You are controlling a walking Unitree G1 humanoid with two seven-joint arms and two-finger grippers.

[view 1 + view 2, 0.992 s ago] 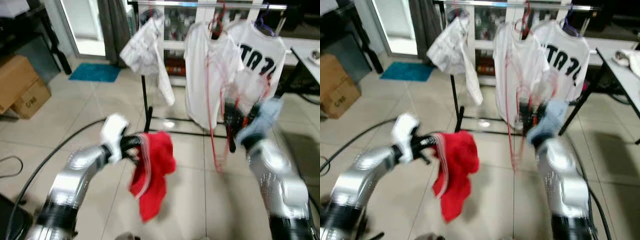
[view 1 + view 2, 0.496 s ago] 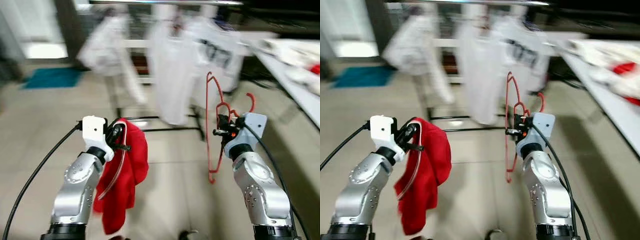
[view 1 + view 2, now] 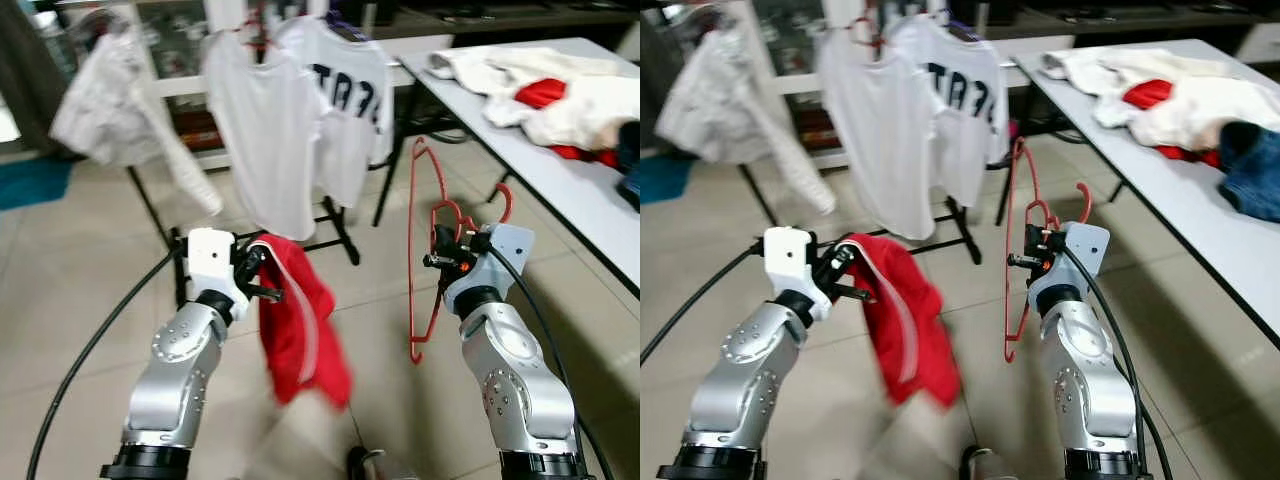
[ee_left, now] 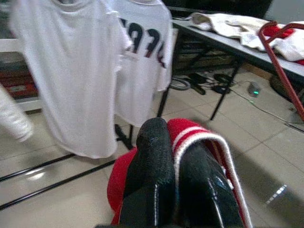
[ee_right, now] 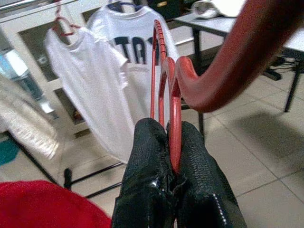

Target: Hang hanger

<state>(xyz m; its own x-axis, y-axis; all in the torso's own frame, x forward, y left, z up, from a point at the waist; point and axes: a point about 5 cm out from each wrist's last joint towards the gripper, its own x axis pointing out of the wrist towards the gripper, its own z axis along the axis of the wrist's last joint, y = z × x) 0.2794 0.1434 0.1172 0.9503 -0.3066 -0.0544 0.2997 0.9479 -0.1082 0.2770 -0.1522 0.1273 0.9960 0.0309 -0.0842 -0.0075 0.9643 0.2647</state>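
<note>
My right gripper is shut on a red hanger, which hangs down in front of me; in the right wrist view the hanger passes between the black fingers. My left gripper is shut on a red garment with white trim, dangling toward the floor. The left wrist view has the garment pinched between the fingers. A clothes rack ahead carries two white T-shirts and a white jacket.
A white table stands at the right with a heap of white, red and blue clothes. The rack's black base lies on the tiled floor. A teal mat lies far left. A black cable trails beside my left arm.
The camera has swung right, bringing the table into view and shifting the rack left. The red garment swings to the right. Both grippers keep their hold.
</note>
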